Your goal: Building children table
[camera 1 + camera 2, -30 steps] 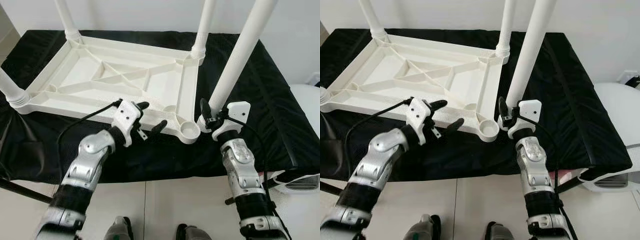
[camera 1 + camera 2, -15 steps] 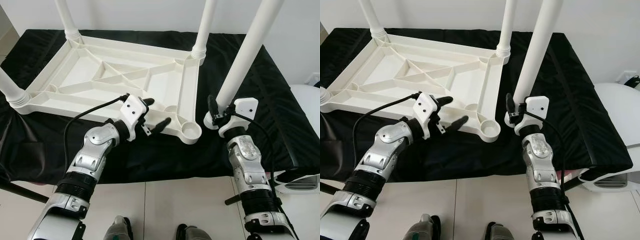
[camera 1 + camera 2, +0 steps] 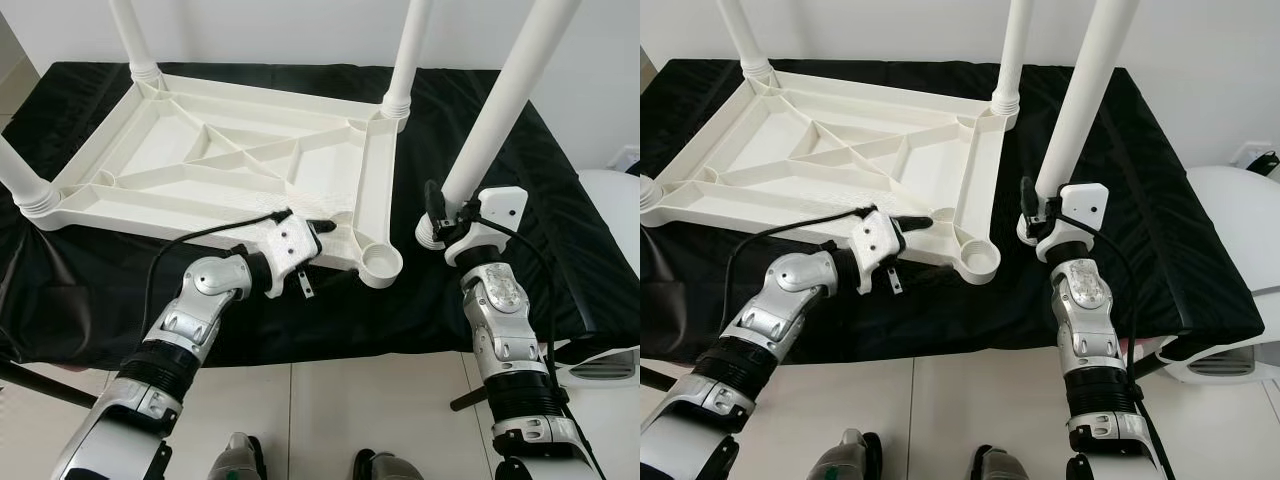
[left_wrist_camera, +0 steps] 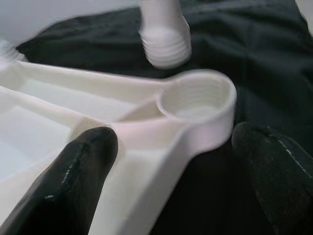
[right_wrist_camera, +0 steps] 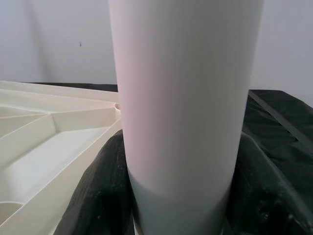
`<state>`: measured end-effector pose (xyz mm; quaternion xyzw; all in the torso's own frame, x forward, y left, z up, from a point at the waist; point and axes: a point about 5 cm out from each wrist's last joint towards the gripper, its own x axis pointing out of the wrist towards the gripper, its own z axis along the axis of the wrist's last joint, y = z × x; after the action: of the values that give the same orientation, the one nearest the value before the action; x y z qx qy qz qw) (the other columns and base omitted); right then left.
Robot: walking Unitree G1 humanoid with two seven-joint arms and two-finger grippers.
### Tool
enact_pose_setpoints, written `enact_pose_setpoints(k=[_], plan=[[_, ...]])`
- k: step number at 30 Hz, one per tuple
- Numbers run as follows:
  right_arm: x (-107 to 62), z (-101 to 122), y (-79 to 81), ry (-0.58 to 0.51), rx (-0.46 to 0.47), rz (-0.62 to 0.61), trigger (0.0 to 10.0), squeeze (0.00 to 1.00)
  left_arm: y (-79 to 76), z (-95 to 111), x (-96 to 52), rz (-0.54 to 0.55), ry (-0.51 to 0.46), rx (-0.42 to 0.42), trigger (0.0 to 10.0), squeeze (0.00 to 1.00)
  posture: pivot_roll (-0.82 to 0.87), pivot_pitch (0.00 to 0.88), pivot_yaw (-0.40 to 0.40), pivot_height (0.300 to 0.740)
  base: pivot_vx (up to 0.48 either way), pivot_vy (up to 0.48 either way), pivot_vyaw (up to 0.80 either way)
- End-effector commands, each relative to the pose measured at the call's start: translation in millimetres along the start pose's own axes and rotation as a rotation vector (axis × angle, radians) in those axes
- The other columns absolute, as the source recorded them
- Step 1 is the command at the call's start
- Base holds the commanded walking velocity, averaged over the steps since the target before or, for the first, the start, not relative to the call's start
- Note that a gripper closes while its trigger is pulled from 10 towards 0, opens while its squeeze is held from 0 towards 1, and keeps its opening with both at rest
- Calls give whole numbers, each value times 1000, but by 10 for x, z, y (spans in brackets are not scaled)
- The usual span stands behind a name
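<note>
Black cloth covers the worktop (image 3: 560, 230), where the upturned white table frame (image 3: 230, 160) lies with three legs already in. Left claw (image 3: 318, 232) straddles the frame's near rim beside the empty corner socket (image 3: 381, 262), fingers apart; right claw (image 3: 437, 212) is clamped on the loose white leg (image 3: 495, 110), tilted just right of that socket.

Upturned tabletop (image 3: 230, 150) on the cloth-covered bench (image 3: 560, 230), toward its left.
Empty socket (image 3: 380, 262) at tabletop's near-right corner; loose leg (image 3: 495, 115) just right of it; three legs in other corners.
</note>
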<state>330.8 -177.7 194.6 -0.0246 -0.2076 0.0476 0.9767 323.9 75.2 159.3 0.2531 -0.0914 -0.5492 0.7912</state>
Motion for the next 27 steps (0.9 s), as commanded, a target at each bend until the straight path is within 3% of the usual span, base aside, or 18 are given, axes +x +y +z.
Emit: enact_pose_setpoints(k=[1, 19, 20, 21, 24, 25, 26, 27], plan=[[15, 91, -3, -40, 25, -21, 10000, 0, -36, -68, 25, -57, 57, 41, 10000, 0, 49, 148, 29, 740, 0, 0, 0], [-63, 253, 40, -80, 58, -29, 10000, 0, 135, -214, 63, -72, 197, 48, 10000, 0, 32, 161, 75, 740, 0, 0, 0], [-67, 257, 41, -80, 59, -30, 10000, 0, 150, -216, 75, -78, 205, 53, 8706, 0, 30, 162, 77, 740, 0, 0, 0], [-72, 260, 41, -80, 60, -32, 10000, 0, 166, -221, 94, -82, 217, 45, 8118, 0, 28, 162, 81, 740, 0, 0, 0], [-78, 261, 44, -80, 61, -33, 10000, 0, 175, -223, 107, -83, 222, 44, 8196, 0, 26, 161, 85, 740, 0, 0, 0], [-85, 262, 46, -79, 62, -34, 10000, 0, 184, -226, 117, -81, 225, 33, 2275, 0, 24, 161, 87, 740, 0, 0, 0], [-96, 259, 45, -76, 63, -36, 10000, 0, 194, -231, 121, -80, 226, 12, 0, 0, 20, 161, 89, 740, 0, 0, 0], [-103, 258, 44, -74, 63, -37, 10000, 0, 199, -235, 121, -80, 226, -1, 0, 0, 19, 160, 89, 740, 0, 0, 0]])
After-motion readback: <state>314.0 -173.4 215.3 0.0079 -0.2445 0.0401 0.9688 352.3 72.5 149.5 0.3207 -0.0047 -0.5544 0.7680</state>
